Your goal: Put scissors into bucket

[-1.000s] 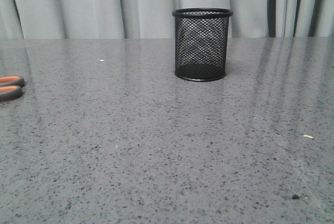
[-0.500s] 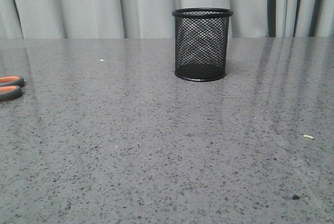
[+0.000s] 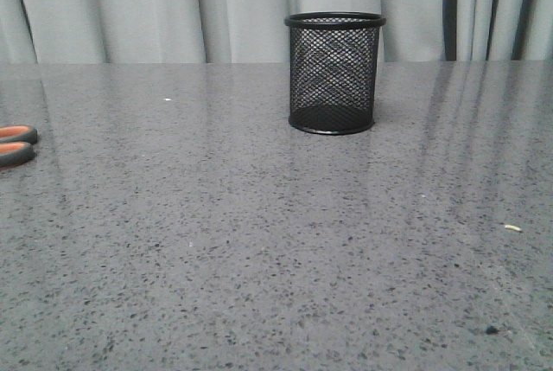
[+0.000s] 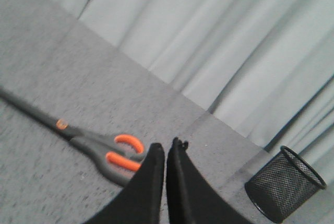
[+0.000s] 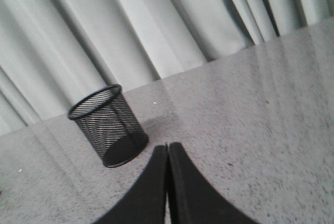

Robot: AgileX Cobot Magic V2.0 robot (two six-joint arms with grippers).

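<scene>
The scissors [image 4: 99,148], with orange handle loops and dark slim blades, lie flat on the grey table; in the front view only their orange loops [image 3: 15,144] show at the left edge. My left gripper [image 4: 166,148] is shut and empty, above the table just beside the handle loops. The bucket [image 3: 334,73], a black wire-mesh cup, stands upright at the back middle of the table; it also shows in the left wrist view [image 4: 284,185] and the right wrist view [image 5: 109,125]. My right gripper [image 5: 167,148] is shut and empty, short of the bucket. Neither gripper shows in the front view.
A grey speckled table [image 3: 259,241] fills the view, with grey curtains [image 3: 173,8] behind its far edge. A small pale scrap [image 3: 512,227] and a dark speck [image 3: 491,329] lie at the front right.
</scene>
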